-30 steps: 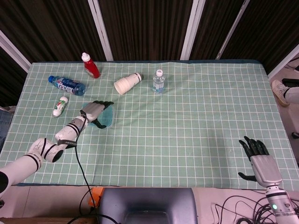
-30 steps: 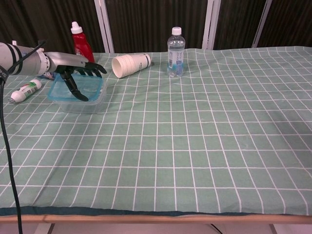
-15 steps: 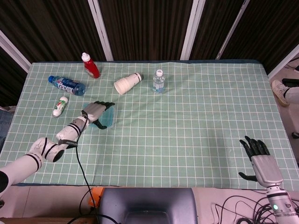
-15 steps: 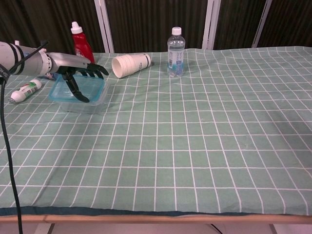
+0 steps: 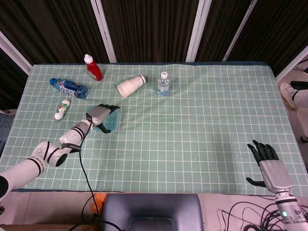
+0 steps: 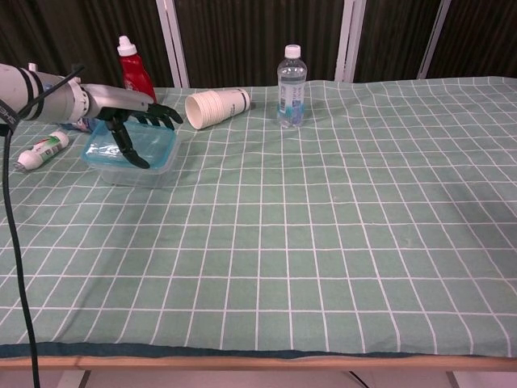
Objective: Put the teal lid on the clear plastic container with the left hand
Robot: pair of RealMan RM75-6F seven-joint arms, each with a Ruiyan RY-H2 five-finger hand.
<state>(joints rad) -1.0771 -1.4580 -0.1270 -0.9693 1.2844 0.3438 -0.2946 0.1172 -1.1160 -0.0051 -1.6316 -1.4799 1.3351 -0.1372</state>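
The flat teal plastic lid (image 6: 129,148) is seen lying on top of the shallow clear plastic container (image 6: 133,168), and the left hand (image 6: 129,113) is spread directly over it, palm down, with dark fingers (image 6: 166,118) reaching past the lid's far edge and the thumb angled down onto the teal surface; whether the lid is pinched or only pressed cannot be told. The lid lies straight beneath the hand, with its long axis running roughly left to right in the chest view. Whether it is seated all round is not clear. Pressing down is judged to be the step in hand. The left hand is much the nearer one; the right hand (image 5: 266,162) rests well apart from the container, at the near right corner of the table, fingers apart and holding nothing. Behind the container stand a red squeeze bottle (image 6: 135,72) and a tipped stack of white paper cups (image 6: 216,107); a small white tube (image 6: 44,150) lies to its left. The green checked tablecloth (image 6: 323,242) in front of the container offers open room.
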